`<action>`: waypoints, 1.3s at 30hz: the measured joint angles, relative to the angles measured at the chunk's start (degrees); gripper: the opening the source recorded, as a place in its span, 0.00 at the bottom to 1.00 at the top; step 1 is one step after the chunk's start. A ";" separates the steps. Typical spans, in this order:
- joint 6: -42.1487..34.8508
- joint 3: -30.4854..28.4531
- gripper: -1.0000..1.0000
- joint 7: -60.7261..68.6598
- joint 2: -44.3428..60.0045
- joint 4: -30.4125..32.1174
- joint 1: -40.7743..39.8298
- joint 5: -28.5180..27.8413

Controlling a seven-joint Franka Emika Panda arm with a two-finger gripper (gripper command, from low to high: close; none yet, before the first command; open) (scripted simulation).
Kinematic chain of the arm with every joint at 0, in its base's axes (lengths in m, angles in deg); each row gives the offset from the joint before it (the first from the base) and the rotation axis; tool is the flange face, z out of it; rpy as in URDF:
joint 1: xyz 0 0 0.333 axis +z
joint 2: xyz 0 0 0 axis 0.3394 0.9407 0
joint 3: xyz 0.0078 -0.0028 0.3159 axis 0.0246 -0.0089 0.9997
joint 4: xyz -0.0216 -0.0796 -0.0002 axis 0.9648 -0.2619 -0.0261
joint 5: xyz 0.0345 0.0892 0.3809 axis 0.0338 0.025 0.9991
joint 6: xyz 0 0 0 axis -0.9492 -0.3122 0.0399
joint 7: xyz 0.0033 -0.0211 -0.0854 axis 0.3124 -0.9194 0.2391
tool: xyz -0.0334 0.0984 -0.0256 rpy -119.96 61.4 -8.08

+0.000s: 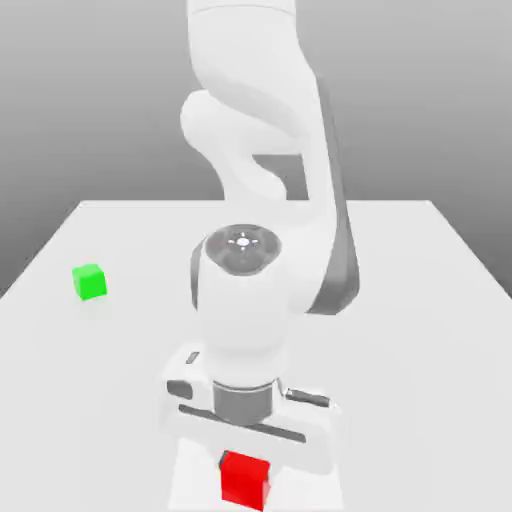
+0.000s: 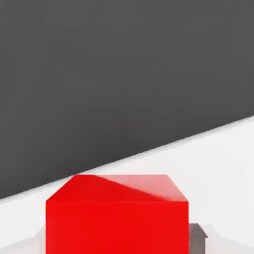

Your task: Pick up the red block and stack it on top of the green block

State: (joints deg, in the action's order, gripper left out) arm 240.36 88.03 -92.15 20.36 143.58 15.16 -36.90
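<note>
Exterior view: I am looking at the white arm (image 1: 262, 200) folding forward and down over the pale table (image 1: 440, 290), its hand sitting low near the front edge. The gripper (image 1: 244, 470) is pointing down at the red block (image 1: 244, 478), which is sitting on the table directly under the hand, partly tucked beneath the hand's body. The fingers themselves are hiding behind the hand and the block from here, so I am hedging a little, but the claw appears to be pressing together on the red block, pinching it from both sides. The green block (image 1: 89, 282) is resting on the table well apart from the hand, toward the exterior view's left and further back, with nothing touching it.

In the hand view, the red block (image 2: 117, 218) is looming very close to the lens, one lit face turning pale, with a grey piece (image 2: 197, 237) showing just beside it.
</note>
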 joint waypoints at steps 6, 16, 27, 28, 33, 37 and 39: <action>-8.08 0.93 0.00 1.13 -9.64 1.56 -0.92 1.41; -12.44 -11.07 0.00 -3.37 -21.30 7.22 -15.98 -12.11; -14.95 -21.56 0.00 -3.29 -32.50 14.06 -31.99 -20.45; -15.05 -22.67 0.00 -3.06 -33.34 14.72 -33.41 -20.88; -15.09 -28.41 0.00 -1.39 -36.94 18.13 -40.19 -22.29; -14.58 -33.20 0.00 0.51 -38.95 20.98 -45.07 -22.55; -14.14 -35.67 0.00 1.66 -39.64 22.44 -47.26 -22.37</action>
State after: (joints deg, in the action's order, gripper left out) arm 226.22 52.35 -90.49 -19.28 166.02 -32.10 -59.27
